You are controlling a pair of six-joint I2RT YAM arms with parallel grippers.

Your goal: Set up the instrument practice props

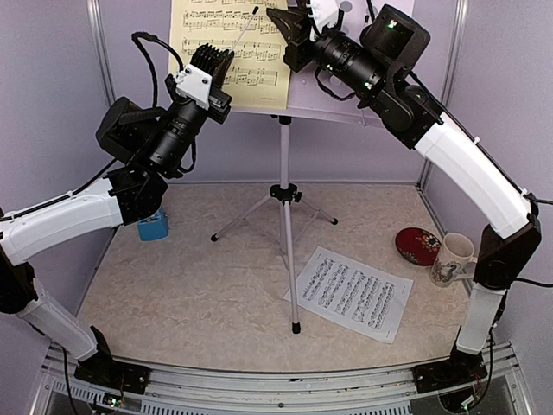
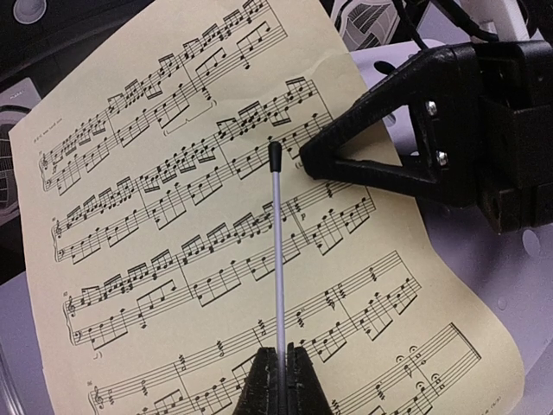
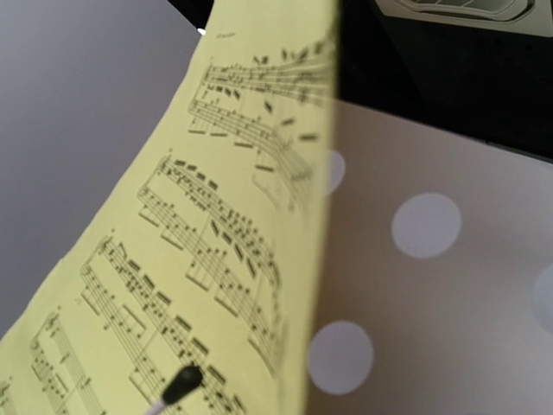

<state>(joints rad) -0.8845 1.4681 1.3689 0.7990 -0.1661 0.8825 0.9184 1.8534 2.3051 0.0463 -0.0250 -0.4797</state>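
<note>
The silver tripod music stand (image 1: 283, 164) stands mid-table, and the yellow sheet (image 1: 226, 35) leans on its perforated desk (image 3: 458, 294). My left gripper (image 2: 283, 356) is shut on a thin silver rod (image 2: 278, 259) with a black tip that lies across the yellow sheet (image 2: 173, 216). My right gripper (image 1: 271, 14) is shut. Its fingertips (image 2: 309, 161) touch the sheet beside the rod's tip, and I cannot tell whether they pinch the paper. The sheet's right edge (image 3: 315, 216) curls off the desk. The white sheet (image 1: 350, 294) lies flat on the table. The blue metronome (image 1: 154, 227) sits under my left arm.
A dark red disc (image 1: 417, 245) and a white patterned mug (image 1: 454, 258) sit at the right, next to my right arm. The stand's tripod legs (image 1: 292, 285) spread over the middle of the table, one foot beside the white sheet. Walls close in on both sides.
</note>
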